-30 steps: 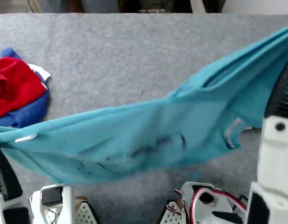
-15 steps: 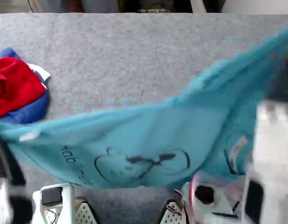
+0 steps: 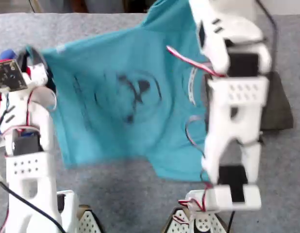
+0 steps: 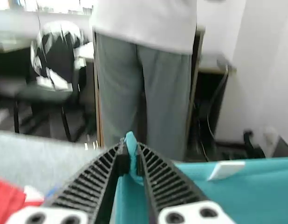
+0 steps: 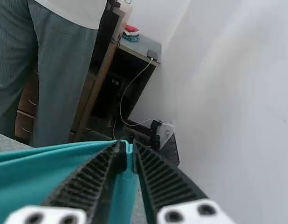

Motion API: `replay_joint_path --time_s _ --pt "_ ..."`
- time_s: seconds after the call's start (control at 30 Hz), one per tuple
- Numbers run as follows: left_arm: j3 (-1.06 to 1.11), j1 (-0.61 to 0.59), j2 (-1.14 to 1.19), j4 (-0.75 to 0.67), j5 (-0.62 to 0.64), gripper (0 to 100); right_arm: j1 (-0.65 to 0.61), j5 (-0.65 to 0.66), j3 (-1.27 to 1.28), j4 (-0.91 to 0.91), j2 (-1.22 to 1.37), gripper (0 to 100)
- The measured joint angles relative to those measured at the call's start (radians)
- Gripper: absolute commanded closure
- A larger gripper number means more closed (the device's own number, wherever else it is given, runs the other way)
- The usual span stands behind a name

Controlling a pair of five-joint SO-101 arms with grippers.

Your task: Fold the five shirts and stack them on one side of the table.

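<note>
A teal shirt with a dark print hangs spread out between my two arms, above the grey table. My left gripper is shut on one upper edge of the teal shirt, at the left of the high view. My right gripper is shut on another edge of the teal shirt, near the far side of the table. The shirt's lower hem hangs loose towards the near edge. A red shirt and a blue shirt lie stacked at the table's left side, mostly hidden by my left arm.
A dark flat patch lies on the table to the right of my right arm. A person stands beyond the table's far edge. Both arm bases sit at the near edge.
Both arms swung from the near edge out towards the far side, carrying the teal shirt with them. The shirt went from a sagging band to a spread panel with its print showing.
</note>
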Motion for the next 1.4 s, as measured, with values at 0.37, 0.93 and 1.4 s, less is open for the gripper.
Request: replay_joint_path --time_s 0.37,0.93,1.4 --pt "-0.483 -0.002 0.552 0.164 -0.035 97 -0.006 -0.048 -0.512 0.11 0.528 98.5" --pt "-0.212 -0.002 0.276 0.733 -0.037 97 -0.006 -0.051 -1.085 1.0 0.741 98.5" --pt "0.153 0.002 0.218 0.603 -0.037 97 -0.026 0.055 -0.328 1.007 0.388 98.5"
